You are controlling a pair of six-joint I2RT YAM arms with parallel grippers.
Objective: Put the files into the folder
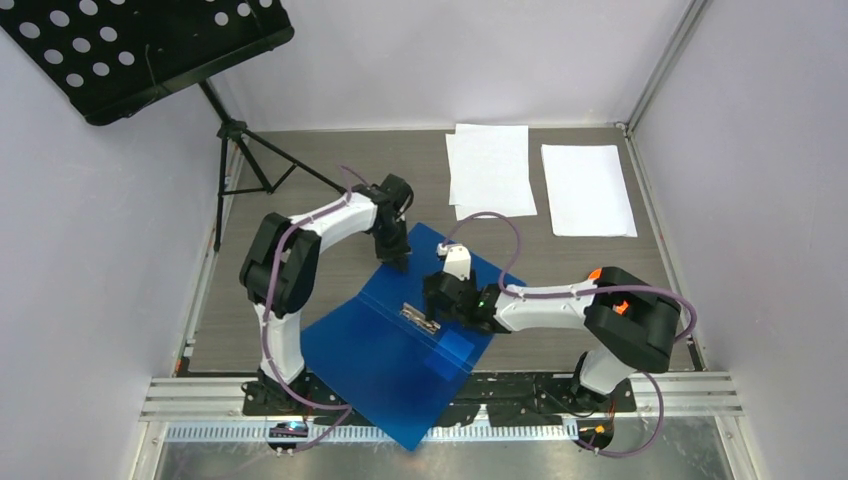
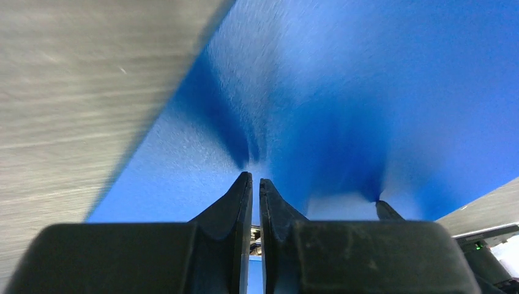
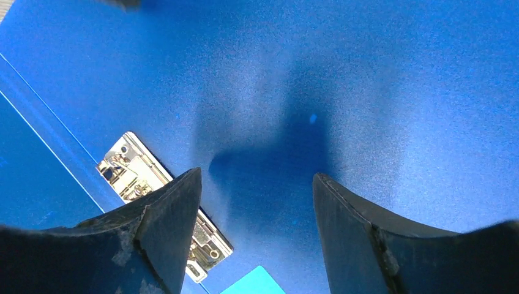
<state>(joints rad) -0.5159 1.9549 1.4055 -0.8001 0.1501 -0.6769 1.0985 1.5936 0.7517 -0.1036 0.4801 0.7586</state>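
Observation:
The blue folder [image 1: 385,365] lies open on the table, with its metal clip [image 1: 421,319] along the spine. Two lots of white files lie at the back, one in the middle [image 1: 490,168] and one to the right [image 1: 588,190]. My left gripper [image 1: 398,262] is shut, and its tips rest on the folder's far panel [image 2: 343,92] near its left edge. My right gripper [image 1: 437,300] is open and empty. It hovers low over the folder's inner panel [image 3: 367,92], just right of the clip [image 3: 131,168].
A black music stand [image 1: 150,45] on a tripod [image 1: 240,165] stands at the back left. White walls close in the table on three sides. The folder's near corner [image 1: 410,440] overhangs the front rail. A light-blue patch [image 1: 460,352] sits on the folder's right panel.

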